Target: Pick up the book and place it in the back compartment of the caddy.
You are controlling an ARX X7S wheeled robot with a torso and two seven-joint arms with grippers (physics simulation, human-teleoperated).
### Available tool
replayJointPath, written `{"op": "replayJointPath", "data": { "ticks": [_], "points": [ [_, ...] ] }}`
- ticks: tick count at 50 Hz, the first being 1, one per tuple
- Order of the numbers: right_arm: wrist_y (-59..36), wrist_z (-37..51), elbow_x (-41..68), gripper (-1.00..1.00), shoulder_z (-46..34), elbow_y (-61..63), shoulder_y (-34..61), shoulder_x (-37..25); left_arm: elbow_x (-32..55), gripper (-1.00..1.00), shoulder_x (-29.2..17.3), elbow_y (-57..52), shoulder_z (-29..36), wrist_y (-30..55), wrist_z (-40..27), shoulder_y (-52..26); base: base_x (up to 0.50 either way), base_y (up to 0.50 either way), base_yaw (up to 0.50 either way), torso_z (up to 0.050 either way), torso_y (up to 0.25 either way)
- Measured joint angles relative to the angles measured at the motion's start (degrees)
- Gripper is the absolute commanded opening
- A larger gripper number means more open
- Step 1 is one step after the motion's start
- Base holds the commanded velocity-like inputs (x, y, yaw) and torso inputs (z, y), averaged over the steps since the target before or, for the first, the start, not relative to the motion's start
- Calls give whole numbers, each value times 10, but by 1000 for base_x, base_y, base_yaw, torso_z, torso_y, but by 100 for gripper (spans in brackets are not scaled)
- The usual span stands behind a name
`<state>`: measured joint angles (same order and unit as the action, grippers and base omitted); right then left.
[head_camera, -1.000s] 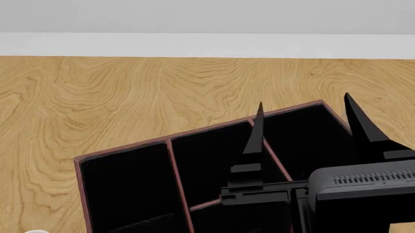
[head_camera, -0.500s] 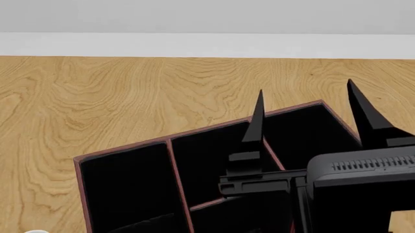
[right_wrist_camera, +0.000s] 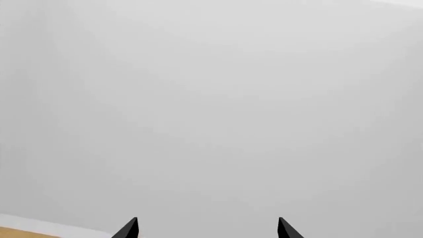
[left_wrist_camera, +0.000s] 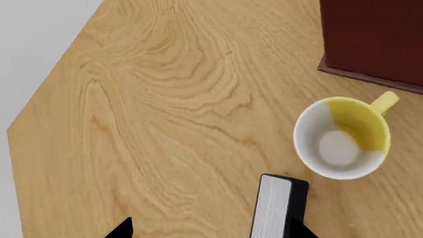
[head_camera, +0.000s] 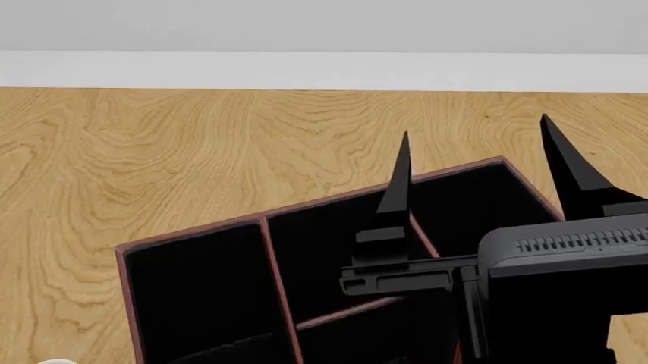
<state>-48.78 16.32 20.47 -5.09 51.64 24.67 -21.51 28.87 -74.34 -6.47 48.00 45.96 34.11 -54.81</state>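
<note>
Now, step in hand: picking up the book [left_wrist_camera: 272,208] — judging by where things lie, the grasp is not yet made.
Book's place: on the wooden table [left_wrist_camera: 165,99], outside the caddy [head_camera: 324,203], just beside a yellow-and-white mug [left_wrist_camera: 340,136]; only the left wrist view shows it, and its near end runs out of the picture.
Left gripper [left_wrist_camera: 210,230]: fingers spread wide, nothing held; the book sits close to one fingertip rather than centred between the two. Whether that finger touches it, I cannot tell.
Right gripper [head_camera: 475,127]: raised over the caddy's right-hand cells, fingers pointing up and away toward the far wall, jaws wide apart and empty — its wrist camera sees only the pale wall.
Doing it well: I would shift the left gripper sideways until the book lies midway between the fingers, square the fingers to the slab's two long faces, then come down and close across the thin dimension. A thin flat slab probably gives little to hold, so the pinch should be low and firm.
Watch for: the mug stands near enough that a finger could nudge it; the caddy's dark red wall [left_wrist_camera: 373,39] is also close on that side.
Afterwards: the right arm hangs over the tray, so it may need to clear off before the book is carried to the back compartment.
</note>
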Motion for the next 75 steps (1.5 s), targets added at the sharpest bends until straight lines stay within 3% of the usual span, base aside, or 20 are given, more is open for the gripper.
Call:
{"op": "replayJointPath", "data": {
  "ticks": [17,44,75],
  "points": [
    [-3,4,3,100,-5,-3,5,-2,41,100,-12,16,3,-45,-50,72,0,0,0,0,0],
    [-13,16,4,100,-16,-1,12,-6,12,100,55,96,23,-84,-44,85,0,0,0,0,0],
    [3,21,4,100,-26,-10,3,-9,-7,100,89,189,41,-155,-55,141,0,0,0,0,0]
  ]
}}
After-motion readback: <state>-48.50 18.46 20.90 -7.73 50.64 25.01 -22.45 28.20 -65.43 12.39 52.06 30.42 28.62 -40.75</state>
